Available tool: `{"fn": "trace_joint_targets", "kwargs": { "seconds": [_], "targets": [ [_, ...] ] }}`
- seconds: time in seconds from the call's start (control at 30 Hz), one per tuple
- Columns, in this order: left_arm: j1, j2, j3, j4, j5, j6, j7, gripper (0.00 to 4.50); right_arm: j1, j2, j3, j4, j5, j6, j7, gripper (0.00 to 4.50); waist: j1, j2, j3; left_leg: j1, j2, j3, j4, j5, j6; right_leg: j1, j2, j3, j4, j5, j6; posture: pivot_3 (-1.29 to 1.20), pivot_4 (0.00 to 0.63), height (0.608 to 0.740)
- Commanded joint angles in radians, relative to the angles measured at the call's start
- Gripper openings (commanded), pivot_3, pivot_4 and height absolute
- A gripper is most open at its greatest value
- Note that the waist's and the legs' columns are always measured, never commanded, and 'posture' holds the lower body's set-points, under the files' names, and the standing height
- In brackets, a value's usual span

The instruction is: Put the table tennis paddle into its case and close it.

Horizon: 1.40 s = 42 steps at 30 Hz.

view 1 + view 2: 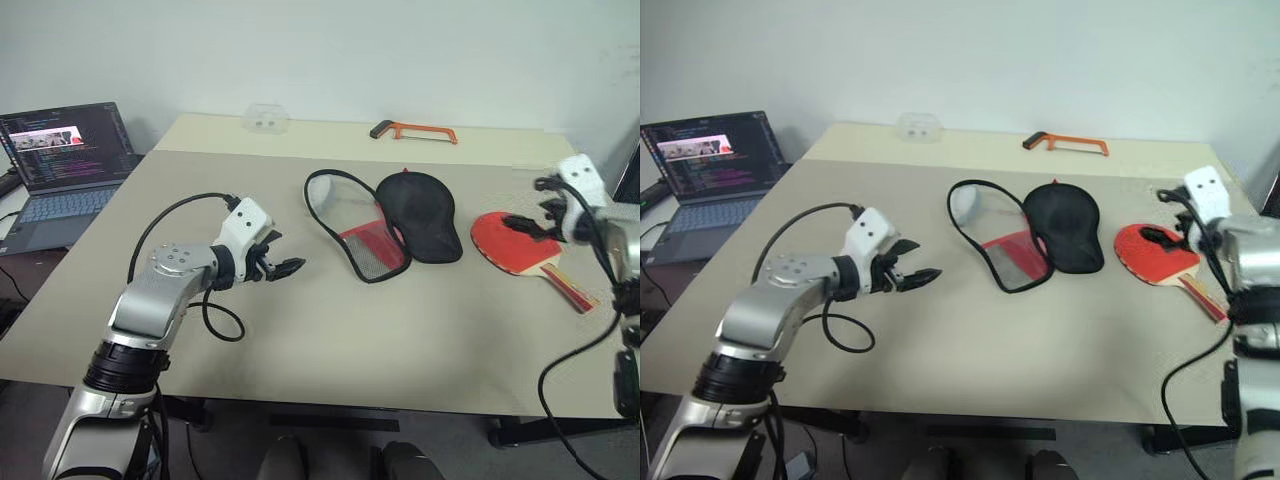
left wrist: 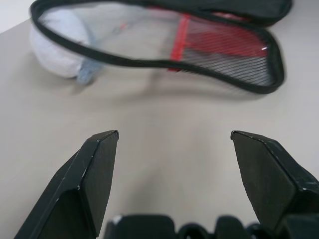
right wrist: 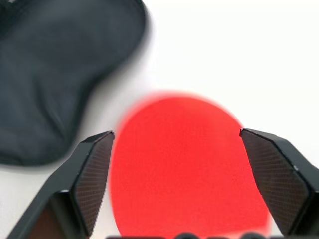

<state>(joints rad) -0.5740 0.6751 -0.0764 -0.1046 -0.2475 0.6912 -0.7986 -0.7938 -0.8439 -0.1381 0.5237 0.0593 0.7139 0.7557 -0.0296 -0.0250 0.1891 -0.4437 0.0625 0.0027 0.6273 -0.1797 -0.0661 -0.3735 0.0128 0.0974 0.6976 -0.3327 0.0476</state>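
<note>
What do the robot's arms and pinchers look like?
Both arms are shiny silver metal with black rings at the joints. Each wrist carries a white boxy block with two small dark dots, and a loose black cable loops out from it. The left gripper and right gripper each have two black, wedge-shaped fingers.

Head stereo pair is looking forward and down over the table (image 1: 330, 340) from a distance, both eyes sharing the whole scene. Left wrist camera is facing the case (image 2: 199, 45) close up. Right wrist camera is hovering close over the paddle (image 3: 184, 164).
</note>
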Motion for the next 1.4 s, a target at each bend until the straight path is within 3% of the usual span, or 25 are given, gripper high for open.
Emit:
{"fn": "trace_joint_targets", "kwargs": {
  "seconds": [0.03, 0.4, 0.87, 1.0, 1.23, 1.4],
  "targets": [
    [-0.025, -0.012, -0.004, -0.008, -0.009, -0.027, -0.018, 3.96, 0.058, -0.053, -0.065, -0.047, 0.029, 0.023, -0.009, 4.44, -0.003, 0.000, 0.000, 0.000, 0.000, 0.001, 0.000, 0.000, 0.000, 0.000, 0.000, 0.001, 0.000, 0.000, 0.000, 0.00, 0.150, 0.740],
    [-0.064, -0.047, -0.038, 0.026, 0.001, -0.043, -0.039, 3.96, 0.062, -0.092, 0.066, 0.099, -0.019, -0.012, 0.073, 4.44, -0.028, 0.000, 0.000, 0.001, 0.000, 0.001, 0.000, 0.000, 0.000, 0.000, 0.001, 0.002, 0.001, 0.000, 0.000, 0.00, 0.150, 0.740],
    [-0.042, -0.035, -0.027, -0.016, -0.002, -0.017, -0.037, 3.96, -0.033, -0.037, 0.182, 0.274, -0.074, -0.040, 0.107, 4.44, -0.028, 0.001, 0.000, 0.002, 0.000, 0.000, 0.000, 0.000, 0.000, 0.001, 0.001, 0.001, 0.001, 0.000, 0.000, 0.00, 0.150, 0.740],
    [-0.042, -0.032, -0.025, -0.021, -0.002, -0.013, -0.033, 3.96, -0.041, -0.012, 0.186, 0.268, -0.078, -0.026, 0.101, 3.56, -0.029, 0.001, 0.000, 0.002, 0.000, 0.000, 0.000, 0.000, 0.000, 0.001, 0.001, 0.002, 0.001, 0.000, 0.000, 0.00, 0.150, 0.740],
    [-0.036, -0.027, -0.017, -0.035, -0.001, -0.003, -0.023, 3.96, -0.050, 0.023, 0.170, 0.272, -0.072, -0.005, 0.083, 1.18, -0.036, 0.001, 0.000, 0.007, 0.001, 0.001, 0.000, 0.000, 0.000, 0.005, 0.002, 0.002, 0.001, 0.000, 0.000, 0.00, 0.150, 0.740],
    [-0.029, -0.021, -0.012, -0.045, -0.005, 0.003, -0.015, 3.96, -0.066, 0.041, 0.126, 0.262, -0.057, 0.012, 0.028, 1.01, -0.048, 0.001, 0.000, 0.007, 0.002, 0.001, 0.000, 0.000, 0.000, 0.005, 0.002, 0.002, 0.001, 0.000, 0.000, 0.00, 0.150, 0.740]
  ]
}}
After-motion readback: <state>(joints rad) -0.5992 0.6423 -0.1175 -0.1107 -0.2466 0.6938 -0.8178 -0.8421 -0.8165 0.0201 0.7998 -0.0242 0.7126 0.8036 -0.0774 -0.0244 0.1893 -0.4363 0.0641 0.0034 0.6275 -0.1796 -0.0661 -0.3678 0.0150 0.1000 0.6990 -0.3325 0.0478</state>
